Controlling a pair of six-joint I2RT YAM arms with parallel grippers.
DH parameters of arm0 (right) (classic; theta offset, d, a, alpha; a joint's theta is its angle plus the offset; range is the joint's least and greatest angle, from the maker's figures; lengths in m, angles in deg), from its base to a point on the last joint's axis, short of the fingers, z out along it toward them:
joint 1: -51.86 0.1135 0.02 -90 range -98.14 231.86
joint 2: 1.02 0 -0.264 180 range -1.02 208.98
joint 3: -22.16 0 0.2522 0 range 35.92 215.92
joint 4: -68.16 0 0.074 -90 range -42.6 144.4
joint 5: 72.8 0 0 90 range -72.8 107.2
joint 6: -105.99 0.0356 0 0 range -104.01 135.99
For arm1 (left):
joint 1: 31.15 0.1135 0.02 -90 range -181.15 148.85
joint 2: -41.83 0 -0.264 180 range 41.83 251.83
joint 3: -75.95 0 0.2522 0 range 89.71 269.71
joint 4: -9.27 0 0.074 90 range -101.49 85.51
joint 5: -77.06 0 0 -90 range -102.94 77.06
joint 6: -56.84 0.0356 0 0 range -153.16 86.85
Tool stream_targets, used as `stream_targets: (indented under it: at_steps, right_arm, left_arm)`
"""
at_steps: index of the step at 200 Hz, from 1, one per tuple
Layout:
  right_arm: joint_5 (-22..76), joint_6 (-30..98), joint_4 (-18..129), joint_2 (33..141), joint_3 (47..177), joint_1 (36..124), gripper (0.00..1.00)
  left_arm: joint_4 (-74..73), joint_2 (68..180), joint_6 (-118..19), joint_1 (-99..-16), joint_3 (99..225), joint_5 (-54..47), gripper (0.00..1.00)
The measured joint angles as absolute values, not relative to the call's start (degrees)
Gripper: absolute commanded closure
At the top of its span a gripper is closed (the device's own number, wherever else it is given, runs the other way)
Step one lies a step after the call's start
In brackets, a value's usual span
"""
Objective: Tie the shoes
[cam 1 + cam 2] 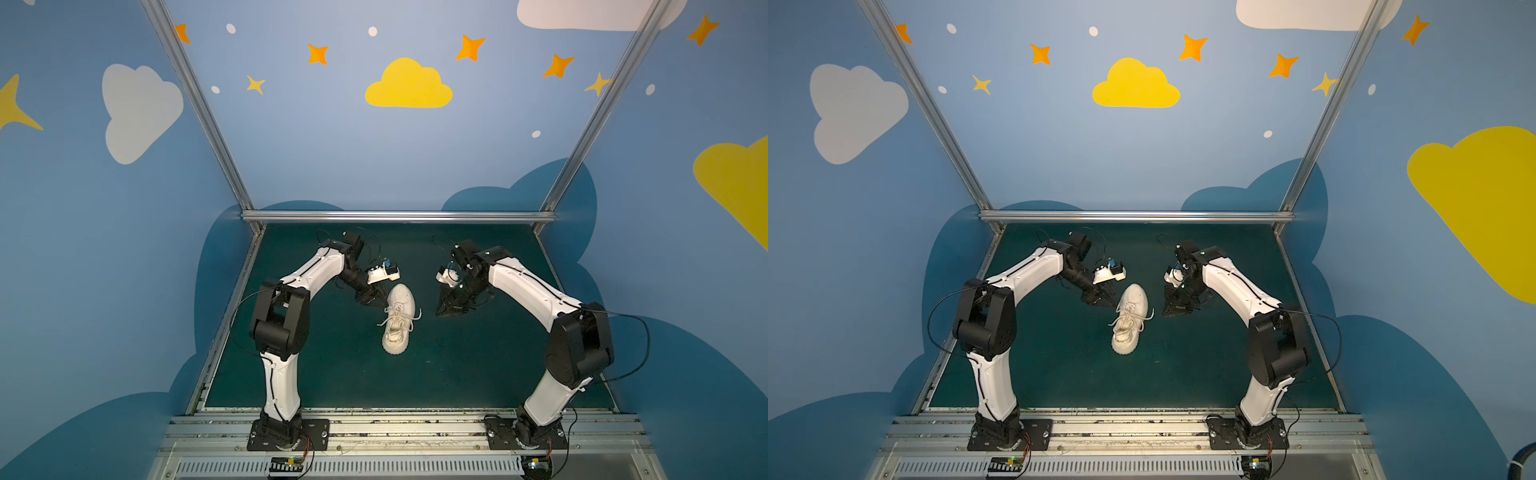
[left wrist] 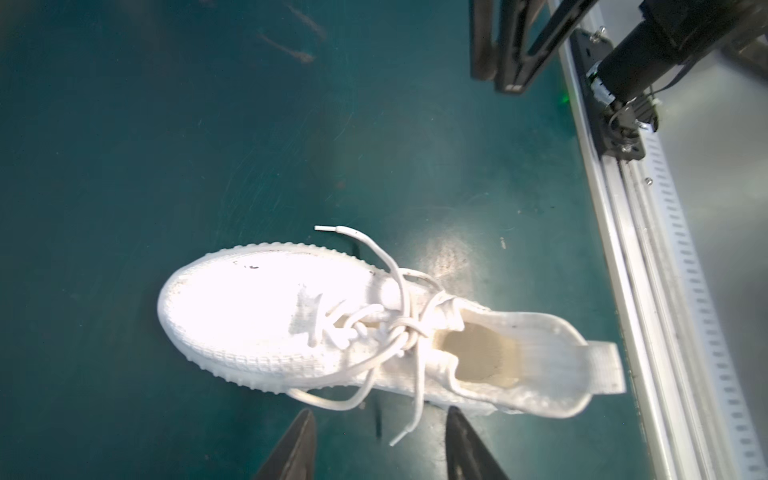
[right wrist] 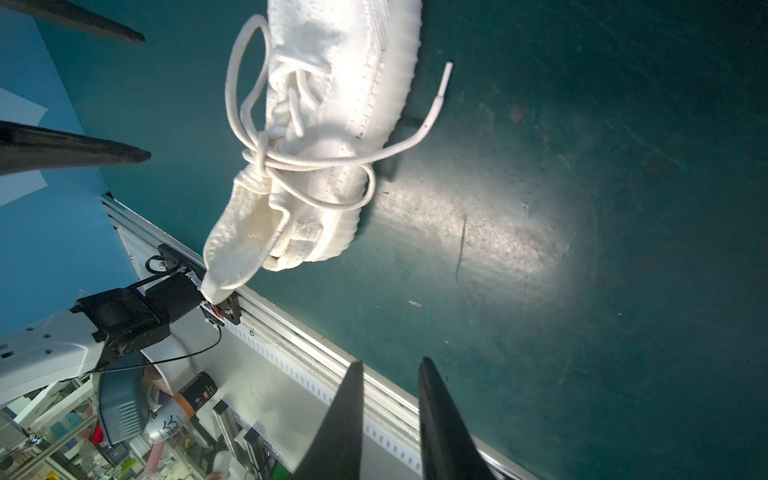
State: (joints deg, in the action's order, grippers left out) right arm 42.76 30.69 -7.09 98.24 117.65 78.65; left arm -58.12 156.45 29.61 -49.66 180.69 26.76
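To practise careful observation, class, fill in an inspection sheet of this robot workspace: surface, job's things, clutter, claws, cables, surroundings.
Surface: green mat, scuffed, with shiny patches.
Job's things: one cream shoe mid-mat, toe toward the back wall; laces knotted, loops and ends lying loose.
Clutter: nothing seen.
Claws: left claw open beside the shoe, holding nothing; right claw open, apart from the shoe, empty.
Cables: black cables loop off the arms, clear of the shoe.
Surroundings: blue walls painted with clouds and stars; metal frame.
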Motion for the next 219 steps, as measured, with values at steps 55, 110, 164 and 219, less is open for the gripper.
stream_targets:
  at_steps: [55, 110, 164, 219]
  right_arm:
    - [42.1, 29.6, -7.8, 97.6, 116.5, 78.3, 0.77]
    - [42.1, 29.0, -8.0, 97.6, 116.5, 78.2, 0.78]
    - [42.2, 29.0, -8.0, 97.6, 116.5, 78.2, 0.79]
    - [42.4, 29.0, -8.0, 97.6, 116.5, 78.2, 0.79]
  left_arm:
    - [-58.2, 158.3, 37.2, -51.9, 181.5, 21.9, 0.54]
    - [-58.1, 158.4, 40.2, -54.1, 181.5, 21.5, 0.6]
    - [-57.6, 160.2, 41.0, -54.5, 181.6, 21.5, 0.6]
    - [-57.5, 161.9, 41.5, -55.1, 182.0, 20.5, 0.65]
